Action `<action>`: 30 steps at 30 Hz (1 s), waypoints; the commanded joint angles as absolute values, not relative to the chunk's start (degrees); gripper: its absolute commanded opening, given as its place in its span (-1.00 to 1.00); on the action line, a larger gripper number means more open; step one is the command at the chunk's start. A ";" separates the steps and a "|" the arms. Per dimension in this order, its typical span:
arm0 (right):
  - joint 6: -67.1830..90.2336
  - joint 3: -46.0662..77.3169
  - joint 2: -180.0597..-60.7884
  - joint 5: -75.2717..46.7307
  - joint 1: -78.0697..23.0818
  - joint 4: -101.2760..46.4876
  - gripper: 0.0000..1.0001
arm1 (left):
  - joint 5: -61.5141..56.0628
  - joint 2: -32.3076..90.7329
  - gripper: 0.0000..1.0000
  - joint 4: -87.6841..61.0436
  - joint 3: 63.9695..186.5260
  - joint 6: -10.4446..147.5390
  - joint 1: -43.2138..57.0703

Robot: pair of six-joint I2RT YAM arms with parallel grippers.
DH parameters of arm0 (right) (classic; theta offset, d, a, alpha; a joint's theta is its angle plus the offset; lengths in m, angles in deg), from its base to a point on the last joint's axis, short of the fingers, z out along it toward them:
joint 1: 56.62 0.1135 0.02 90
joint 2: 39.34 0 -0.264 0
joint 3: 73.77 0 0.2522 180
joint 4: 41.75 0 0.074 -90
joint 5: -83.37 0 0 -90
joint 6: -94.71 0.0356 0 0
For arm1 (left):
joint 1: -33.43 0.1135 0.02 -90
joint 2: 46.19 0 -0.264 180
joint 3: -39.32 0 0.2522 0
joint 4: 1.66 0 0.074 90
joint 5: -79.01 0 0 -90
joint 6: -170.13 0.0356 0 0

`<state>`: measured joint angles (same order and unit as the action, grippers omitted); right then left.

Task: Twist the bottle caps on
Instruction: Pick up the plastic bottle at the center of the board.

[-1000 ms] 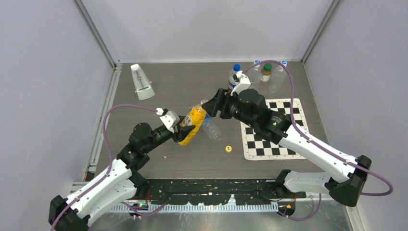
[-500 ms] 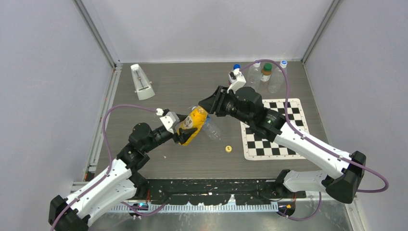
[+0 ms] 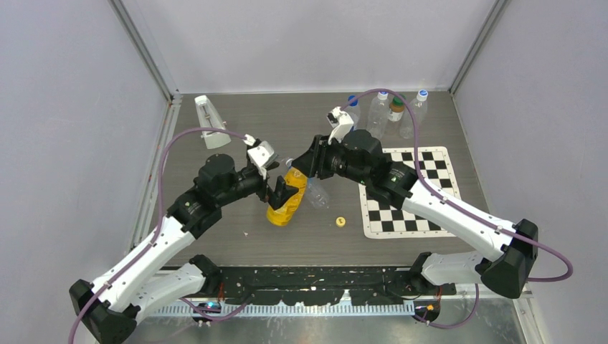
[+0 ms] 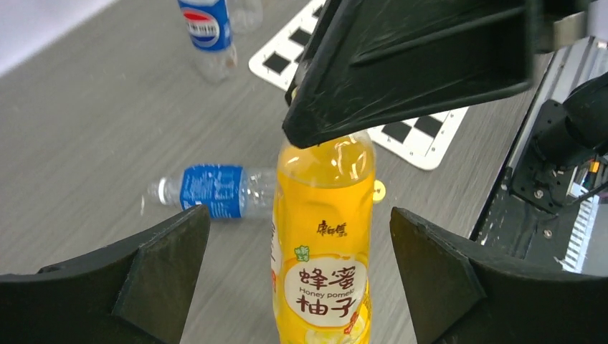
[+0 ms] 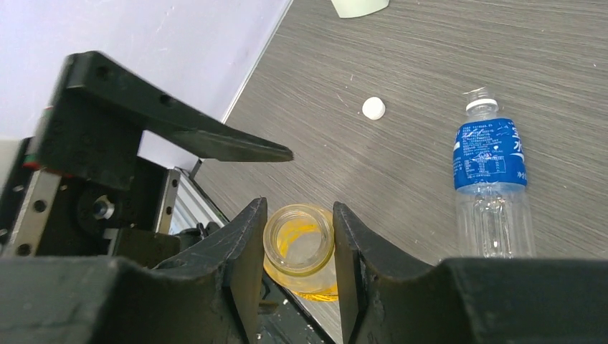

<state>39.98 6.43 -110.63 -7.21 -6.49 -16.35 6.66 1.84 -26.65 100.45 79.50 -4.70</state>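
An open-mouthed yellow bottle (image 3: pixel 287 204) is held tilted in the air above mid-table with no cap on it. My right gripper (image 5: pixel 299 209) is shut on its glassy neck (image 5: pixel 299 244) from the side. My left gripper (image 4: pixel 301 272) is open, its fingers (image 4: pixel 161 269) standing wide on either side of the yellow bottle (image 4: pixel 326 251) without touching it. A yellow cap (image 3: pixel 340 222) lies on the table just right of the bottle, also visible in the left wrist view (image 4: pixel 378 190). A white cap (image 5: pixel 373 108) lies loose on the table. Blue caps (image 3: pixel 353 99) sit on bottles at the back.
A clear bottle with a blue label (image 3: pixel 316 194) lies on its side behind the yellow one. Several upright bottles (image 3: pixel 396 107) stand at the back right. A checkerboard mat (image 3: pixel 412 193) is on the right, and a white wedge-shaped object (image 3: pixel 211 122) at the back left.
My left gripper opened and let go of the yellow bottle, which is still tilted. The right gripper moved slightly left and shut on its neck.
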 commanded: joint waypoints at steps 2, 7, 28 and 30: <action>37.50 9.06 -111.02 -8.25 -6.36 -18.78 -0.99 | 5.56 4.95 0.99 -34.92 103.55 76.26 -4.76; 37.83 9.37 -111.57 -8.42 -6.35 -19.10 -0.99 | 5.56 4.29 0.95 -31.76 100.27 73.93 -4.76; 38.82 8.28 -110.76 -12.00 -6.35 -21.75 -0.99 | 13.56 5.48 0.34 -11.73 90.28 68.51 -4.75; 38.77 8.06 -110.45 -12.21 -6.35 -21.95 -0.99 | 14.12 5.87 0.22 -10.13 90.00 67.58 -4.73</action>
<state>38.75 6.56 -112.01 -10.82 -6.49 -17.88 10.99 5.22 -17.86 90.77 70.11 -4.70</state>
